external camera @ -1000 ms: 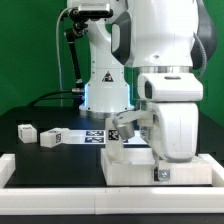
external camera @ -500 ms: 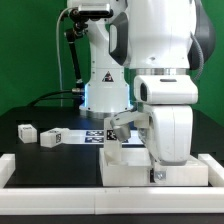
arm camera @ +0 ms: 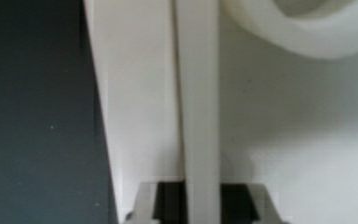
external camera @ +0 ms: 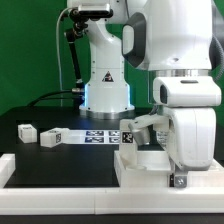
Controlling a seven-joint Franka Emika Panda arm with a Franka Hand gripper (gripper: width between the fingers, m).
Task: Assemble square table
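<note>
The white square tabletop [external camera: 143, 160] lies flat near the front of the black table, right of the middle in the exterior view. My gripper [external camera: 178, 180] comes down on the middle of its front edge and is shut on the raised rim. In the wrist view the rim [arm camera: 194, 100] runs straight between the dark fingers [arm camera: 155, 205], with the gripper [arm camera: 197, 206] closed on it. A round white form [arm camera: 309, 25] shows on the tabletop's inner face. A tagged white piece [external camera: 130, 134] sits at the tabletop's far edge. Two loose tagged legs [external camera: 25, 131] [external camera: 47, 139] lie at the exterior view's left.
The marker board [external camera: 85, 137] lies flat behind the tabletop, in front of the arm's base [external camera: 103, 95]. The long white border rail [external camera: 60, 176] runs along the table's front edge and turns back at the left corner [external camera: 6, 166].
The gripper has slid the tabletop toward the exterior view's right, with the tagged piece moving along. The two loose legs and the marker board have stayed put.
</note>
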